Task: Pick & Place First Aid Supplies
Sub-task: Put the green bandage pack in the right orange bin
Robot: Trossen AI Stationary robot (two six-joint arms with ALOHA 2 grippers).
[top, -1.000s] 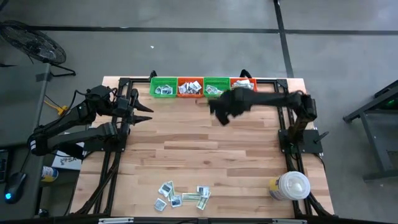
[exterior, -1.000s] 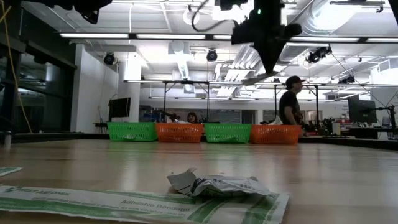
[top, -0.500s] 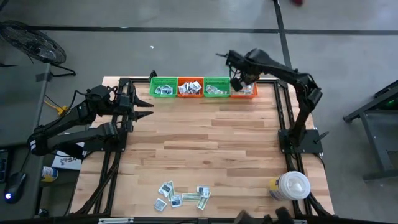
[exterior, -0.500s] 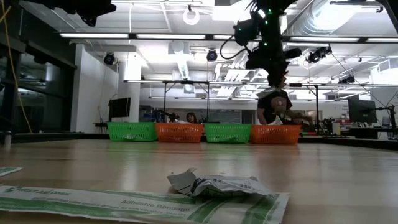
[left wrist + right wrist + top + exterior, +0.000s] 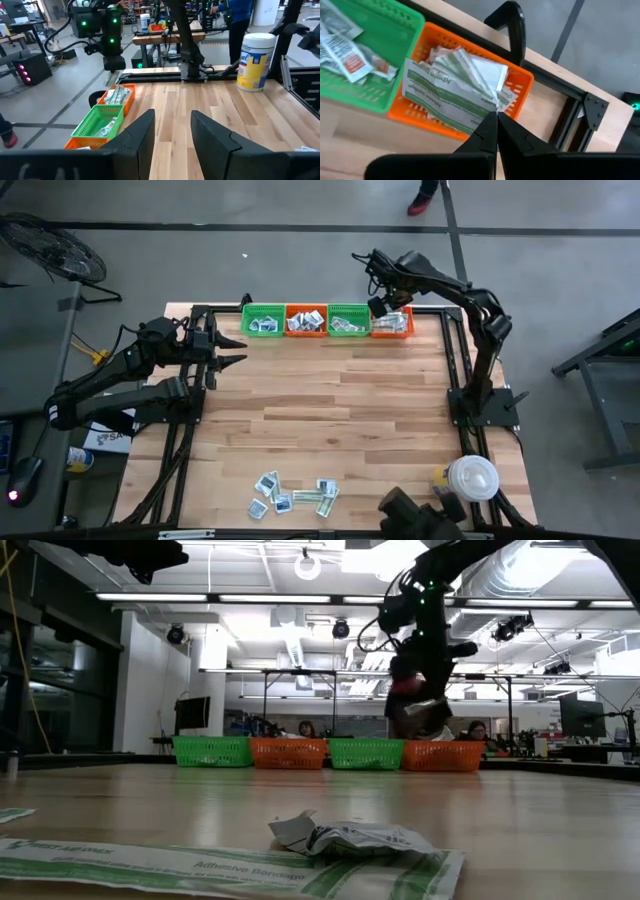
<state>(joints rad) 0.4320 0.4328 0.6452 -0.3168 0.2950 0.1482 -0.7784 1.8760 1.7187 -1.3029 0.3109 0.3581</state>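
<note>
The right wrist view shows the right gripper (image 5: pixel 495 131) pinched on a green-striped packet (image 5: pixel 451 97) above the orange end basket (image 5: pixel 522 95) at the table's far edge. Left gripper (image 5: pixel 232 351) waits parted, empty (left edge). More packets (image 5: pixel 295 495) lie near the front edge.

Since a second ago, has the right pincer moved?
Yes. The right pincer moved from over the table toward the far edge and now hangs over the right-end orange basket.
</note>
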